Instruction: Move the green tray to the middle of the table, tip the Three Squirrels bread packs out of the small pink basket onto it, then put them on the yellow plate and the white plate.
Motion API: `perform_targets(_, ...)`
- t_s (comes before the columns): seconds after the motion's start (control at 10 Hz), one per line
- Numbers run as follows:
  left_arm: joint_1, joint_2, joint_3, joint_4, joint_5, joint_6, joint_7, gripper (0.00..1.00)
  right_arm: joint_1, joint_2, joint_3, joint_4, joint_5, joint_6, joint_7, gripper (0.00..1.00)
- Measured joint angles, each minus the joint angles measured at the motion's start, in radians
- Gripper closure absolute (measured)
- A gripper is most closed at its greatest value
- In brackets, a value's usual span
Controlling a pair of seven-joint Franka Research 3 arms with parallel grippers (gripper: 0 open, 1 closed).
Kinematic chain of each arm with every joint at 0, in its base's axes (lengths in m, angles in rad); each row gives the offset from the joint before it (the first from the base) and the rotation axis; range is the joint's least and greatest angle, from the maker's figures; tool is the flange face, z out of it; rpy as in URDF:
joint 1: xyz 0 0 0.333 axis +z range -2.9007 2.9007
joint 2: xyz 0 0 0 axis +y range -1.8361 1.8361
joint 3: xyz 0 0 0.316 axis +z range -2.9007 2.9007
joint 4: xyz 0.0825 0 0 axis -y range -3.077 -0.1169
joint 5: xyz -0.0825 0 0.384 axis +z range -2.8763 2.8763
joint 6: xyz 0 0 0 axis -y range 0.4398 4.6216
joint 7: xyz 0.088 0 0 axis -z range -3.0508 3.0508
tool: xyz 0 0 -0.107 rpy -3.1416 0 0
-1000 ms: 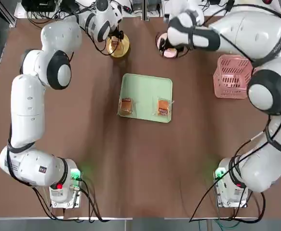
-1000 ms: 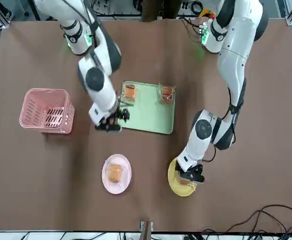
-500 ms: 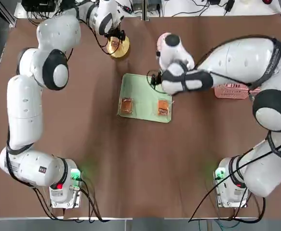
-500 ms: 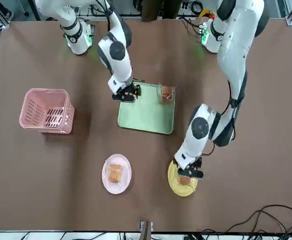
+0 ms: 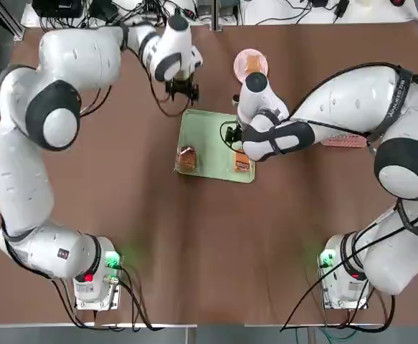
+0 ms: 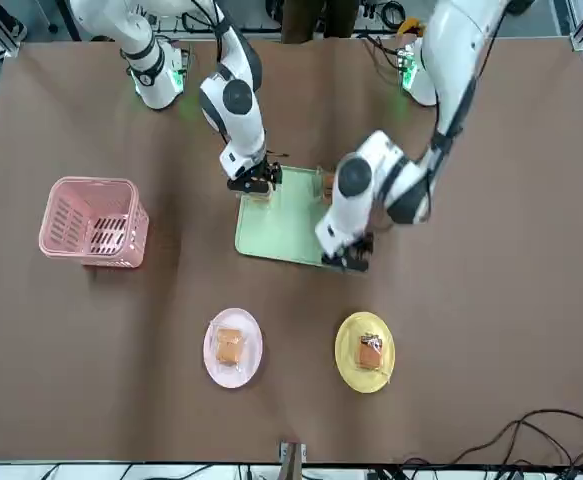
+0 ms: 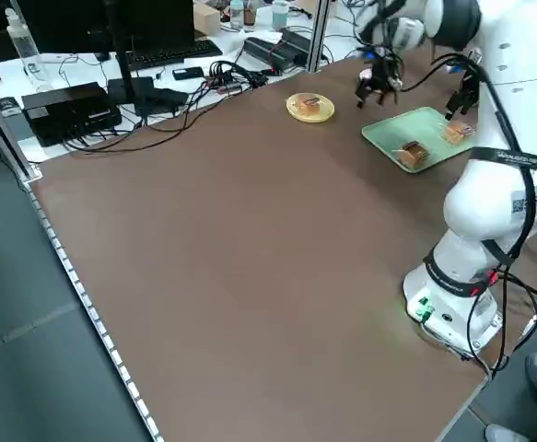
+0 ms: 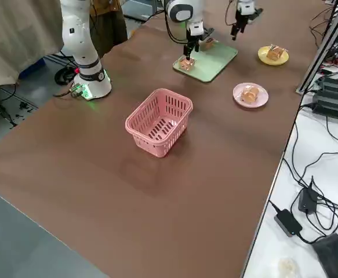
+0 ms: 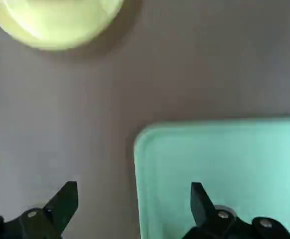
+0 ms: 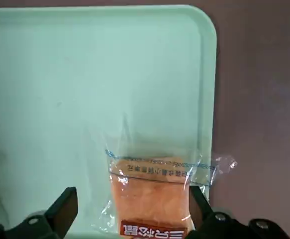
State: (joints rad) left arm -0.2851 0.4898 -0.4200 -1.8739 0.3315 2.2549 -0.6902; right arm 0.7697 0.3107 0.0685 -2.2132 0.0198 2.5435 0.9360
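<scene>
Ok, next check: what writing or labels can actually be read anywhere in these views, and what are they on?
None can be read for certain.
Bread pack between the right gripper's open fingers, on the green tray: a line of small characters on the wrapper, too blurred to read.
Same pack: a red band with white characters, cut off at the picture's edge, unreadable.
Right arm: a small label, too small to read.

We see a brown bench point(image 7: 213, 230) edged by grey floor point(image 7: 38, 368); beyond it a white desk point(image 8: 325, 168) carries black cables point(image 8: 313, 191), a keyboard point(image 7: 171, 48), and a bottle point(image 7: 19, 37); a beige curtain point(image 8: 18, 35) hangs behind.
</scene>
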Motion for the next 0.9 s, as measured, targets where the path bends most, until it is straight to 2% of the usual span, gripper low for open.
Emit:
perform_targets(0.1,0.0,-0.045,-0.036,-0.112,0.0,0.064,-0.077,0.0,0.001,0.011,0.0,-0.003,0.0,0.0,0.0,0.01)
perform_targets(0.3,-0.003,-0.077,-0.094,-0.247,0.0,0.192,-0.207,0.0,0.005,0.031,0.0,-0.005,0.0,0.001,0.0,0.01)
perform_targets(0.7,0.003,-0.147,-0.12,-0.368,0.0,0.233,-0.23,0.0,0.02,0.06,0.0,-0.006,0.0,0.037,0.0,0.01)
perform_targets(0.9,0.002,-0.155,-0.12,-0.395,0.0,0.252,-0.23,0.0,0.021,0.078,-0.001,-0.007,0.0,0.069,0.0,0.01)
